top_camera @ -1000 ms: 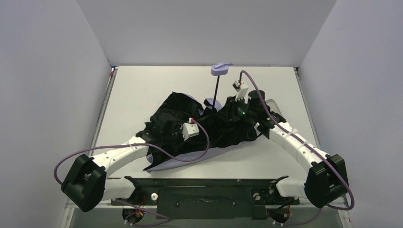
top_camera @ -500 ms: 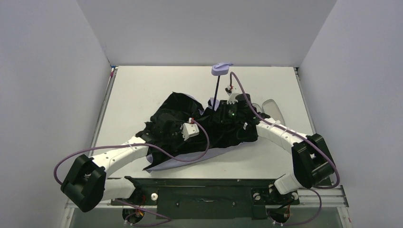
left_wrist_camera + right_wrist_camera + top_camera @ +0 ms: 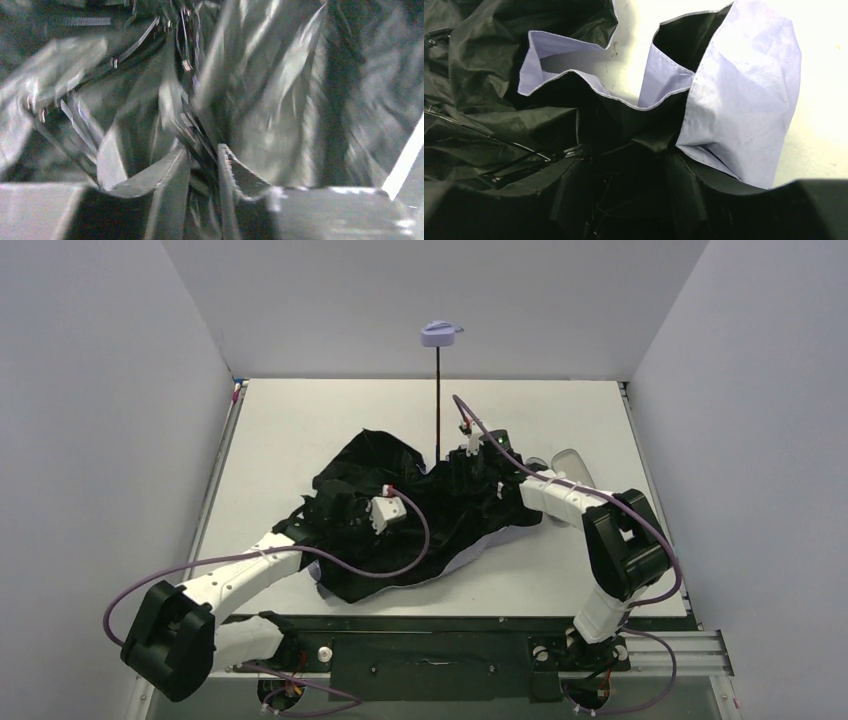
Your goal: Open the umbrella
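The umbrella (image 3: 400,540) lies crumpled mid-table, black underside up, with lilac edges showing (image 3: 744,95). Its thin black shaft (image 3: 439,400) stands upright, with the lilac handle (image 3: 437,332) high above the table. My left gripper (image 3: 345,508) is buried in the canopy's left part. In the left wrist view its fingers (image 3: 172,185) stand close together with black ribs and fabric loose in the narrow gap (image 3: 203,165). My right gripper (image 3: 455,468) sits at the foot of the shaft. Its jaws (image 3: 626,200) stand apart over dark folds, and what lies between them is too dark to make out.
A pale oval pouch (image 3: 572,460) lies on the table just behind my right forearm. White walls close in the table (image 3: 300,420) on the left, right and back. Purple cables loop off both arms over the canopy.
The handle has risen and shifted left as the shaft stood taller. My right arm has folded in, elbow raised, with its jaws spreading. The canopy has bunched slightly towards the left.
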You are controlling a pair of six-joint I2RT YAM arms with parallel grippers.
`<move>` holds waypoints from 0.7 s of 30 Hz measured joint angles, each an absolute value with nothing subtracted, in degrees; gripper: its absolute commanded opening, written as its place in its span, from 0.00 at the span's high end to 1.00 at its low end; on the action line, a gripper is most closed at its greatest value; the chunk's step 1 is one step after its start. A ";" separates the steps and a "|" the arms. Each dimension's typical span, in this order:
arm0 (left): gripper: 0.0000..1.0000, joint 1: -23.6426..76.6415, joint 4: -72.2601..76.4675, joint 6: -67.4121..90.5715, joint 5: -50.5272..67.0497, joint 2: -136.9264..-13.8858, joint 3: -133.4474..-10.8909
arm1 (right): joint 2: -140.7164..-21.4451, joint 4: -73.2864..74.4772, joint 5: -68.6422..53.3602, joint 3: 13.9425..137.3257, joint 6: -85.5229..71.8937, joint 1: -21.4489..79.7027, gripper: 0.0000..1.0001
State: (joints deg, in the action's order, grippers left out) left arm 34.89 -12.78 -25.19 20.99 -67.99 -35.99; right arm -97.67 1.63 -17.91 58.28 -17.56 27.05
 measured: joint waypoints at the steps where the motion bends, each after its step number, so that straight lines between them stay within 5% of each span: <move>1: 0.52 33.12 -13.52 -24.16 22.28 -67.40 -35.64 | -97.67 1.80 -17.41 58.50 -16.71 27.46 0.51; 3: 0.36 27.97 -14.00 -21.08 26.17 -65.69 -34.79 | -97.67 1.89 -16.62 58.78 -15.20 27.97 0.51; 7: 0.29 18.59 -9.28 -10.20 30.87 -60.27 -34.48 | -97.67 2.13 -15.59 58.83 -12.51 28.95 0.49; 14: 0.35 17.98 5.52 10.37 30.96 -60.14 -37.98 | -97.62 2.15 -14.87 58.83 -10.70 29.67 0.48; 21: 0.45 24.97 17.21 21.82 22.37 -74.50 -40.73 | -97.65 2.24 -13.96 58.92 -10.76 29.67 0.47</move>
State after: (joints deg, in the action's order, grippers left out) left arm 24.97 17.21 21.82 22.37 -74.50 -40.73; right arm -97.65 2.24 -13.96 58.92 -10.76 29.67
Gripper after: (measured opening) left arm 0.584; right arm 0.524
